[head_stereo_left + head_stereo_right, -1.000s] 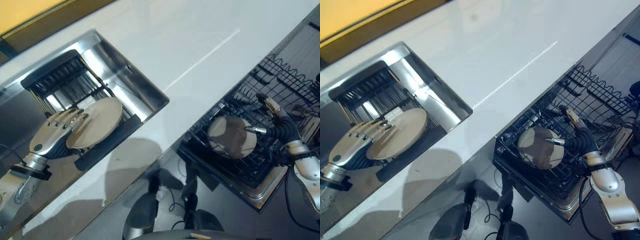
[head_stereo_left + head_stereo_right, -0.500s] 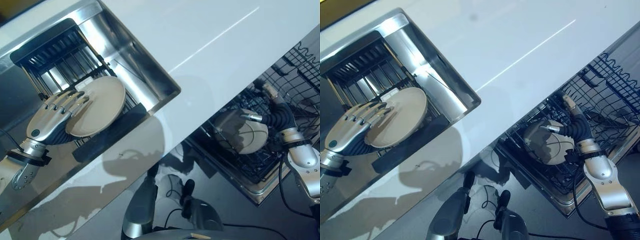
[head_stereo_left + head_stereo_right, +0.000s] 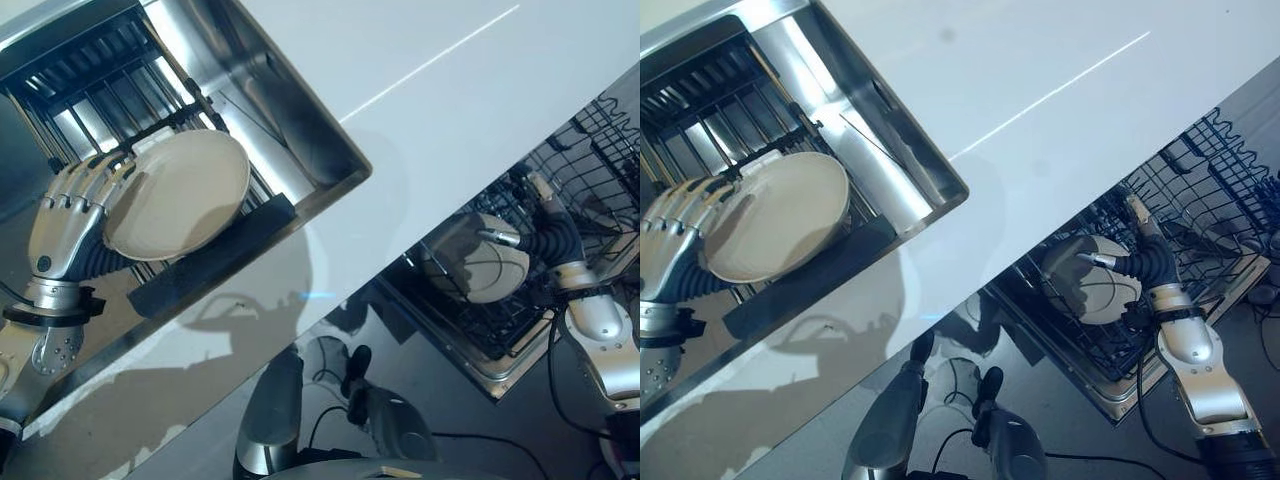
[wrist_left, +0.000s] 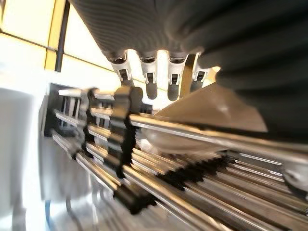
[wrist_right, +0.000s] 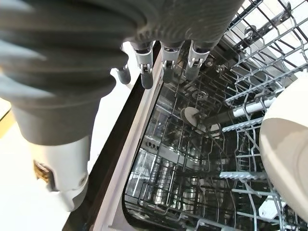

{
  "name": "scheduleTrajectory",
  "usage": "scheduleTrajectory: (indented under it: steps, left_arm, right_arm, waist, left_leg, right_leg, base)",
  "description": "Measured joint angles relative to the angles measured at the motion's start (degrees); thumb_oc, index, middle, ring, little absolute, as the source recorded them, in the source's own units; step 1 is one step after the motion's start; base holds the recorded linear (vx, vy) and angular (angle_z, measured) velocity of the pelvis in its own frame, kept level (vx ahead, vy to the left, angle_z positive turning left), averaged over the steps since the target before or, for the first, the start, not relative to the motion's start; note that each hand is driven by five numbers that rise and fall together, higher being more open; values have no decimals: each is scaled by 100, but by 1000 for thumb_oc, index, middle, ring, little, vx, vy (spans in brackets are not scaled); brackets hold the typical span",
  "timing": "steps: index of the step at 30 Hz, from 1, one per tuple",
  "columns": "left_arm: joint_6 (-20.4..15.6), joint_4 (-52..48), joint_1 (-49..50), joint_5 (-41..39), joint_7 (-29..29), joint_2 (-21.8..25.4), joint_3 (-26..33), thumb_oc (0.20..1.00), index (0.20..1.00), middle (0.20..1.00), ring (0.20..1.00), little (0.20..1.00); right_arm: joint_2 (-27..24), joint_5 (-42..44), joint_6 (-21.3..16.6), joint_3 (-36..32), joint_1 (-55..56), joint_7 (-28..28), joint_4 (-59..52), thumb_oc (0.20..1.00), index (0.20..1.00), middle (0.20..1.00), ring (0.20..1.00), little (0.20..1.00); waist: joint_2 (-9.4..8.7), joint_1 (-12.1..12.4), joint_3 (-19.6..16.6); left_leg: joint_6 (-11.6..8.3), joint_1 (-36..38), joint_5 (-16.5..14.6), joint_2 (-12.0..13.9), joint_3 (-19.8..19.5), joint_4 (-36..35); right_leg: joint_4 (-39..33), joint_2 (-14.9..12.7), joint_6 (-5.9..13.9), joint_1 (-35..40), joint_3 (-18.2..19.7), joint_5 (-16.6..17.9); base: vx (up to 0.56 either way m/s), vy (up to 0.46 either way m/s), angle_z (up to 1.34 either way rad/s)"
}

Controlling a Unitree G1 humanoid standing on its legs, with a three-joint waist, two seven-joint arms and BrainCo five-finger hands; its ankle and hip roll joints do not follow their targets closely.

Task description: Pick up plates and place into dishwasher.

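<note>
A beige plate [image 3: 180, 195] lies tilted on the black wire rack [image 3: 90, 80] inside the steel sink [image 3: 335, 165]. My left hand [image 3: 65, 230] is at its near rim, with fingers [image 4: 149, 72] open against the plate's edge [image 4: 211, 108]. A second beige plate [image 3: 480, 270] stands in the lower dishwasher rack [image 3: 590, 150]. My right hand [image 3: 548, 238] is open just beside it, fingers straight and thumb reaching over the plate's face. In the right wrist view that plate [image 5: 288, 149] shows past the fingers [image 5: 166, 60].
A white counter [image 3: 450, 120] runs between the sink and the open dishwasher. A black bar [image 3: 210, 255] of the sink rack lies along the plate's near side. Wire tines [image 5: 202, 159] crowd the dishwasher rack around the plate.
The camera has shifted, sliding the whole scene. My left hand has turned a little at the sink plate's rim. The right hand stays beside the plate in the dishwasher rack.
</note>
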Motion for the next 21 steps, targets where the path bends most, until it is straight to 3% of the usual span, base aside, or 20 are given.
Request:
scheduleTrajectory:
  steps: [1,3,9,14,21]
  left_arm:
    - [-26,93,-89,106,128,-24,20,931,931,931,931,931]
    - [-50,135,-162,207,320,-28,23,200,200,200,200,200]
    - [-278,88,-292,570,597,-62,32,200,200,200,200,200]
    - [-330,87,-277,822,596,-48,5,200,200,200,200,200]
    - [-502,35,-283,831,610,19,-99,200,200,200,200,200]
  right_arm:
    - [40,0,-8,36,42,-29,-12,1000,1000,1000,1000,1000]
    - [103,0,-14,94,63,-65,-51,1000,1000,1000,1000,1000]
    - [112,2,-114,209,270,-152,-133,1000,1000,1000,1000,1000]
    - [110,14,-150,224,401,-138,-199,1000,1000,1000,1000,1000]
    - [112,18,-249,271,477,-136,-204,1000,1000,1000,1000,1000]
  waist:
    - [-10,-1,-4]
    - [-30,1,-2]
    - [-173,5,-41]
    - [-188,-10,-50]
    - [-288,-9,-325]
  left_leg:
    - [-5,3,-3,4,-3,1]
    - [-9,18,-7,0,-10,12]
    - [-2,118,-19,13,2,-10]
    - [-1,200,-20,20,25,-24]
    - [-2,201,-22,16,27,-46]
  right_leg:
    - [-20,11,-6,14,-1,5]
    - [-78,24,-13,70,-2,26]
    - [-222,31,-2,202,35,100]
    - [-288,37,-3,294,75,153]
    - [-319,37,-3,299,79,156]
  base:
    - [49,-96,1]
    - [44,-87,3]
    - [30,-64,-2]
    - [31,-9,-4]
    - [0,0,0]
